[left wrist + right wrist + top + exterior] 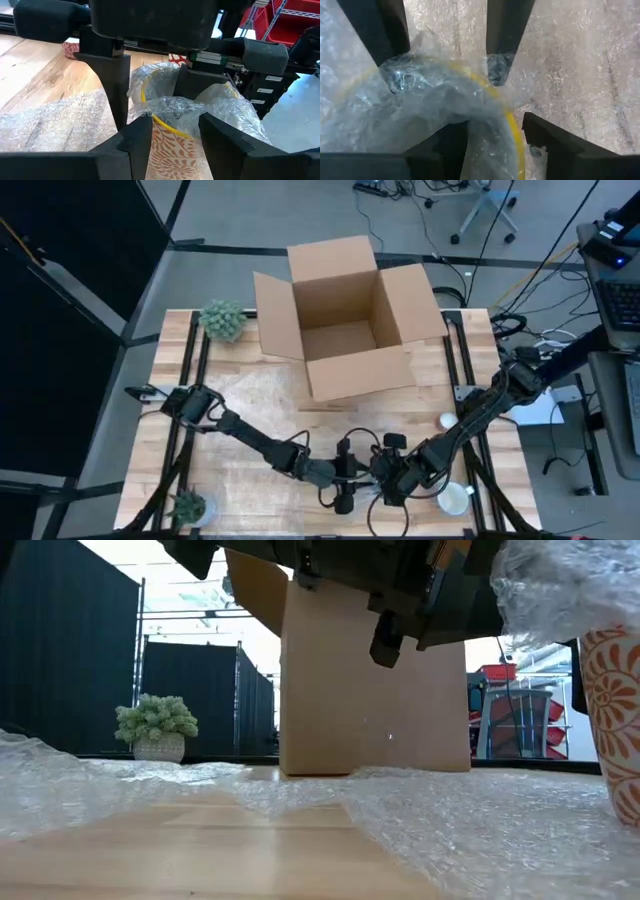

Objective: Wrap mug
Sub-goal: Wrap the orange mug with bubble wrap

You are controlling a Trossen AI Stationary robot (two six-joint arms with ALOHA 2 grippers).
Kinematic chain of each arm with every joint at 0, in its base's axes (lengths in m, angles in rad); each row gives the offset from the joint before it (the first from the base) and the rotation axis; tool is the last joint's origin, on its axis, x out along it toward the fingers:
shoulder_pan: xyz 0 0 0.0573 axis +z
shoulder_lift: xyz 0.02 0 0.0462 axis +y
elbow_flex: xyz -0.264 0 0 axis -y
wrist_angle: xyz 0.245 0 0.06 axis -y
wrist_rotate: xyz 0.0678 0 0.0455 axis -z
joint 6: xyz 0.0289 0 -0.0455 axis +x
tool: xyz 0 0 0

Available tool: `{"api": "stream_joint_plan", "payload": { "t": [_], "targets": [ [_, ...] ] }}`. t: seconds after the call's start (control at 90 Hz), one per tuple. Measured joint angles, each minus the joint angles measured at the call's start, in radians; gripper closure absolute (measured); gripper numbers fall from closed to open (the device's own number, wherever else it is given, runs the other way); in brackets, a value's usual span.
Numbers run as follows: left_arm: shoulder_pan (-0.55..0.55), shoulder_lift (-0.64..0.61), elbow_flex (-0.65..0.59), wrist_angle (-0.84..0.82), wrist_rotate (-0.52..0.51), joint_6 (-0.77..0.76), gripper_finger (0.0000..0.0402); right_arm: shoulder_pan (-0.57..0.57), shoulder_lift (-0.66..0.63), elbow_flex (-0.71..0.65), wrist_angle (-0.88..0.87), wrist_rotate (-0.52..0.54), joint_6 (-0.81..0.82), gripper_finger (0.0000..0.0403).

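Observation:
An orange-patterned mug (172, 152) with a yellow rim (512, 127) stands near the table's front edge. Its base is on the clear bubble wrap sheet (480, 830), and wrap (175, 107) is bunched over its mouth. It also shows at the low view's right edge as the mug (612, 730) under wrap. My left gripper (175, 137) is open, a finger on each side of the mug's wall. My right gripper (495, 147) hangs over the mug, open and astride the rim. In the high view both grippers (345, 478) (392, 478) hide the mug. My left gripper comes slanting from the table's left. Its fingertips (395, 67) meet the wrap bunched at the mug's rim. Whether they press the mug's wall, I cannot tell. My right gripper points down from above. One finger (192, 92) reaches into the mug's mouth on the wrap tucked there, and the other finger (116, 90) stands outside the wall. The rim with its wrap (507, 117) lies between them.
An open cardboard box (345, 320) stands at the far middle, also seen in the low view (370, 690). Small potted plants sit at the far left (222, 320) and near left (188, 505). A white round object (452, 498) lies right of the grippers.

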Motion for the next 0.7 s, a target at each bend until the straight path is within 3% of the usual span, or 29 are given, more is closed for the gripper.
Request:
{"api": "stream_joint_plan", "payload": {
  "t": [0.378, 0.7],
  "targets": [
    [0.000, 0.000, -0.001, -0.003, 0.000, 0.002, 0.0254, 0.002, -0.049, 0.131, -0.196, -0.030, -0.044, 0.0192],
    [0.000, 0.000, -0.001, 0.002, 0.000, 0.002, 0.0254, 0.003, -0.070, 0.136, -0.204, -0.001, -0.057, 0.0192]
  ]
}}
